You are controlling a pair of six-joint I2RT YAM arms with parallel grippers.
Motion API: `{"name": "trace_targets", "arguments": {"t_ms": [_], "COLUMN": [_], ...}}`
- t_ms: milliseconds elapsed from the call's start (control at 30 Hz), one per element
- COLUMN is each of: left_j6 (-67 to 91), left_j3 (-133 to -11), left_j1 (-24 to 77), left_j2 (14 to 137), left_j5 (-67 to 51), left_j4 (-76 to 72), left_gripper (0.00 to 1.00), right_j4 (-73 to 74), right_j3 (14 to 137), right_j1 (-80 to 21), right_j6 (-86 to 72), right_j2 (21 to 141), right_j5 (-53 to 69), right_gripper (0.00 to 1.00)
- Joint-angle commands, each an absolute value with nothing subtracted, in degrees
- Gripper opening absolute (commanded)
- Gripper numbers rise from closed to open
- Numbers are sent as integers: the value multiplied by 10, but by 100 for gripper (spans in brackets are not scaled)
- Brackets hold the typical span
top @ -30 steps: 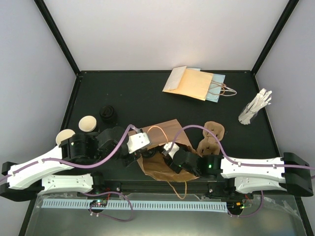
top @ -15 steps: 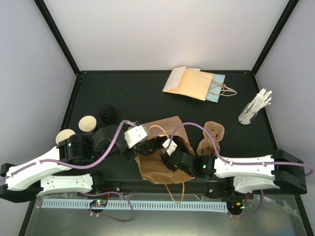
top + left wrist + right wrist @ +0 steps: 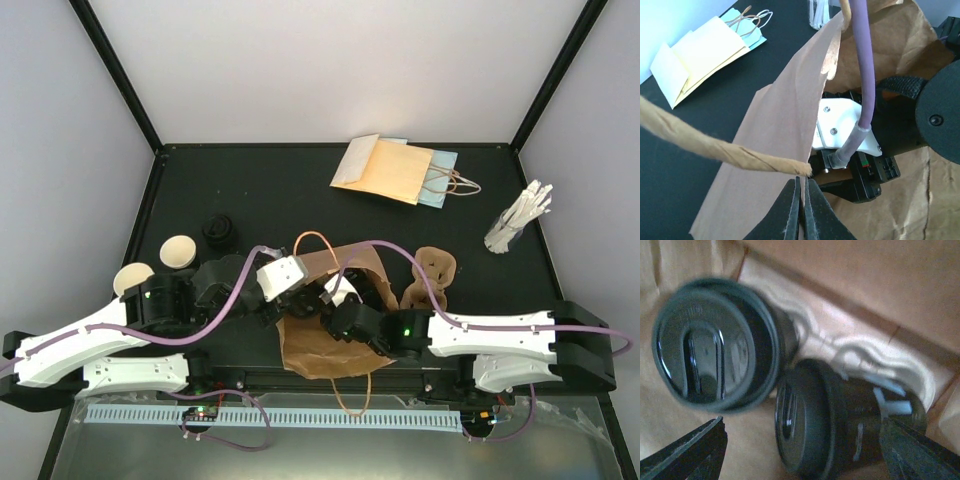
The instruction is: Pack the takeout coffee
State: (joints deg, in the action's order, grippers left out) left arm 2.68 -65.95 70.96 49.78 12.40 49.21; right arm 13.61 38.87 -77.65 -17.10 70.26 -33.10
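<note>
In the right wrist view two takeout coffee cups with black lids and black sleeves lie on their sides inside the brown paper bag, one at upper left and one lower. My right gripper is open, its fingers wide on either side of the lower cup and clear of it. My left gripper is shut on the bag's upper edge, just below the twisted paper handle. From above, the bag lies between both arms. Two open cream paper cups stand at the left.
A black lid lies behind the open cups. The brown pulp carrier sits right of the bag. Envelopes and a handled bag lie at the back, and a holder of white sticks stands far right.
My right gripper has opened and let go of the lower cup, and that arm has pushed further left into the bag. The left gripper has lifted the bag's edge, raising its handle.
</note>
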Motion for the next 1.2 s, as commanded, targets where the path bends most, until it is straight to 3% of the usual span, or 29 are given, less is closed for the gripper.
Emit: {"name": "trace_targets", "arguments": {"t_ms": [0,200,333,533,700,967,1167], "left_j6": [19,24,27,31,33,34,29], "left_j3": [-663,-653,-649,-643,-642,-641,-637], "left_j1": [712,713,713,713,713,713,713], "left_j2": [499,498,495,495,499,497,500], "left_j5": [110,111,108,99,95,90,82], "left_j4": [449,445,443,435,433,433,422], "left_gripper": [1,2,2,2,2,2,1], "right_j4": [216,291,324,405,455,337,296], "right_j3": [444,460,468,536,592,510,475], "right_j1": [-780,-781,-781,-780,-774,-724,-711], "right_j6": [-209,-279,-313,-464,-461,-425,-404], "right_j2": [691,672,663,711,773,717,694], "right_j5": [-358,-332,-331,-362,-337,-270,-282], "right_gripper": [87,91,100,100,100,100,89]}}
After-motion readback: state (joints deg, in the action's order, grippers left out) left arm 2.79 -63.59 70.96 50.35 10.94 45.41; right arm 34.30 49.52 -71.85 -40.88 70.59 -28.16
